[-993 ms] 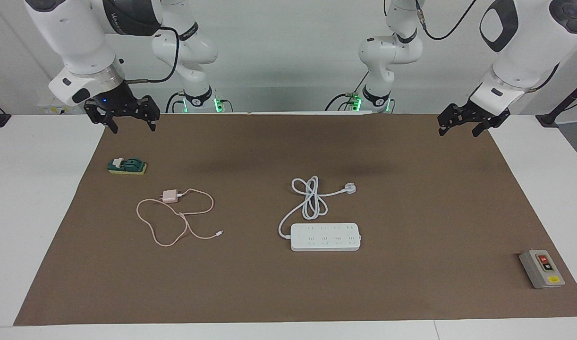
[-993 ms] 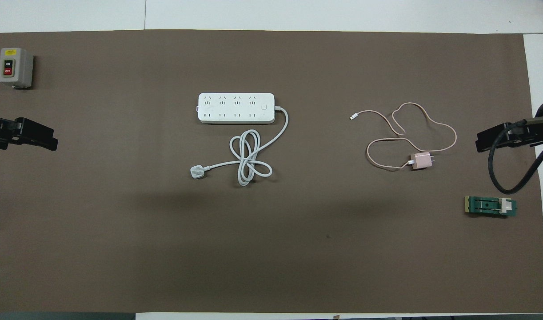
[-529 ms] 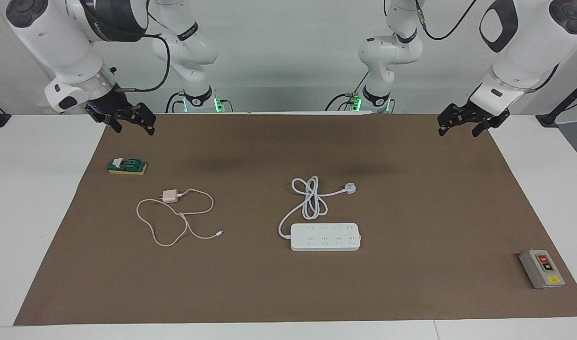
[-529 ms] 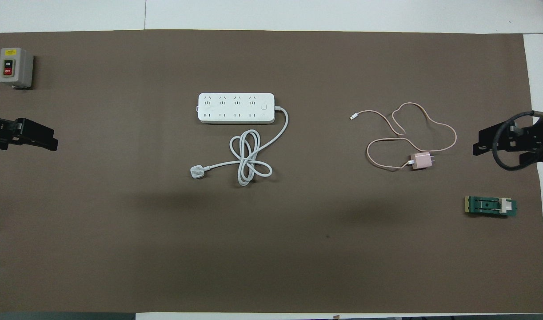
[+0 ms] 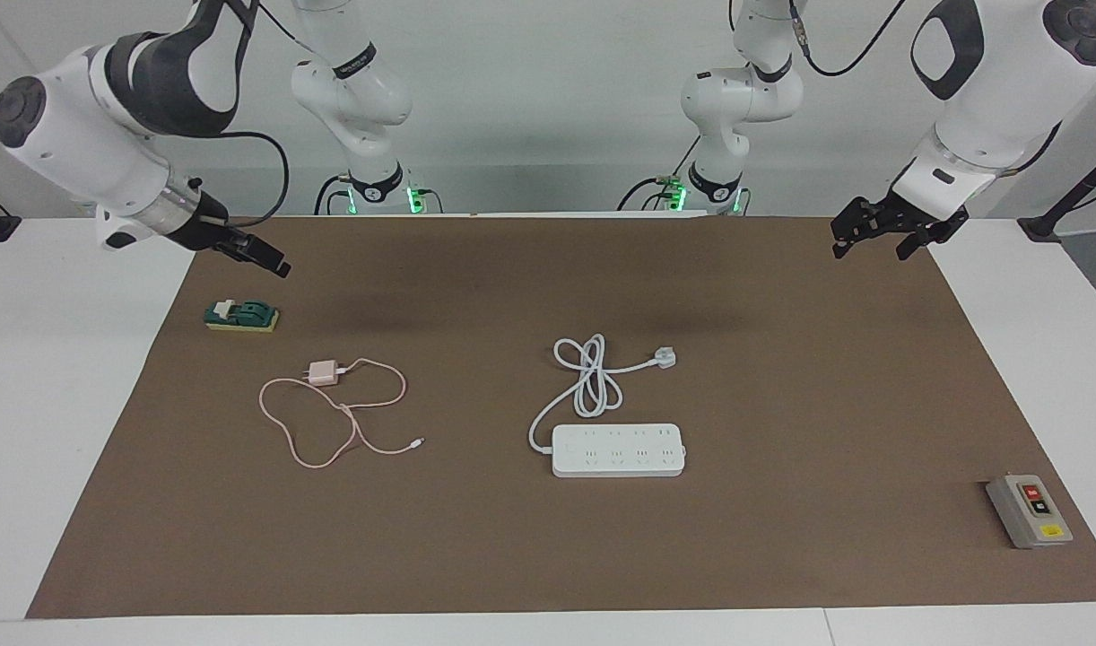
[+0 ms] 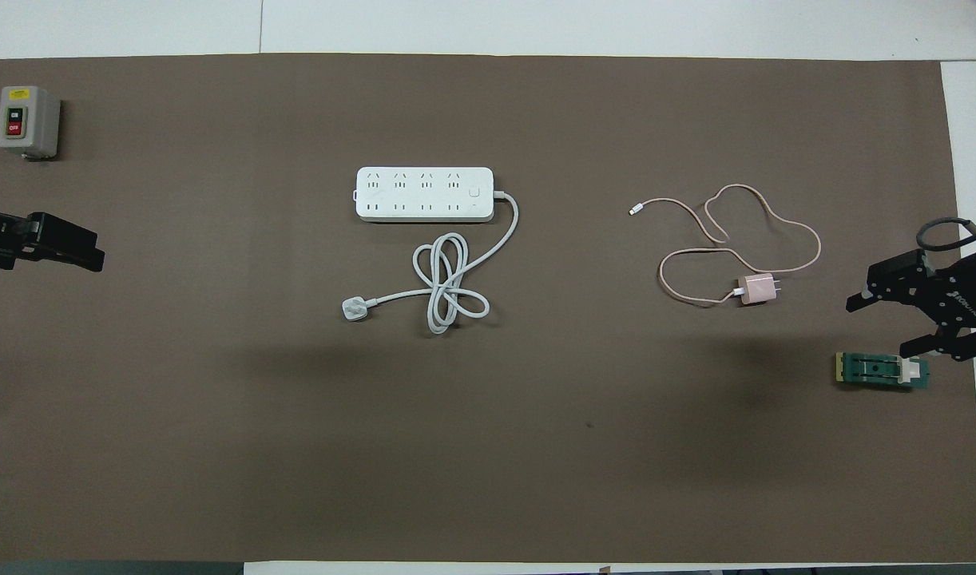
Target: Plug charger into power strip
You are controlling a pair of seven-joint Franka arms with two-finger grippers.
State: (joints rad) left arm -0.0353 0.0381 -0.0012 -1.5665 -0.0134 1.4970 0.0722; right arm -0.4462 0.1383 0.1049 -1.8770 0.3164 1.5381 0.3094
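The charger (image 5: pixel 322 373) is a pale pink cube lying on the brown mat toward the right arm's end. Its thin pink cable (image 5: pixel 288 431) loops away from the robots and ends in a white connector (image 5: pixel 418 441). It also shows in the overhead view (image 6: pixel 757 288). The power strip (image 5: pixel 618 450) lies flat mid-table, sockets up, and also shows in the overhead view (image 6: pixel 424 194). Its thick cord is coiled nearer to the robots. My right gripper (image 6: pixel 883 326) is open and empty in the air over the mat's edge at its own end (image 5: pixel 274 263). My left gripper (image 5: pixel 871 249) waits open and empty over the mat's corner at its end (image 6: pixel 93 254).
The strip's white three-pin plug (image 5: pixel 664 358) lies beside the coiled cord. A green and yellow part (image 6: pixel 882 370) lies on the right gripper's end of the mat. A grey box with red and black buttons (image 5: pixel 1029 510) sits at the left arm's end, farthest from the robots.
The right arm has swung its wrist round and the gripper has sunk a little, now over the mat's edge by the green part. The left arm, charger and power strip have not moved.
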